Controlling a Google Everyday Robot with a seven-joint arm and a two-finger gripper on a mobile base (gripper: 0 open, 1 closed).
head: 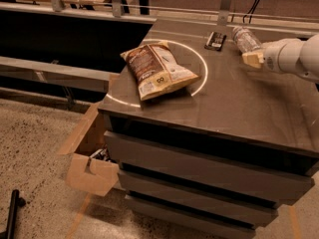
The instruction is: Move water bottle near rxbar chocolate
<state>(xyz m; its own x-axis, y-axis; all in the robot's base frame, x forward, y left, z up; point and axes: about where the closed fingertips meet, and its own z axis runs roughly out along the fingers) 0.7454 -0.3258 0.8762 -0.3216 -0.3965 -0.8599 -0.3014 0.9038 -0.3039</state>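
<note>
The water bottle (pixel 244 38), clear with a pale label, lies on its side at the far right of the dark cabinet top (pixel 234 108). The rxbar chocolate (pixel 215 40), a small dark flat bar, lies just left of it near the back edge. My gripper (pixel 252 59), on the white arm (pixel 294 56) coming in from the right, is at the bottle's near end and holds it.
A big brown-and-white chip bag (pixel 157 69) lies left of centre on the top, inside a white circle marking. Metal rails run behind the cabinet. An open cardboard box (pixel 92 158) sits on the floor at the cabinet's lower left.
</note>
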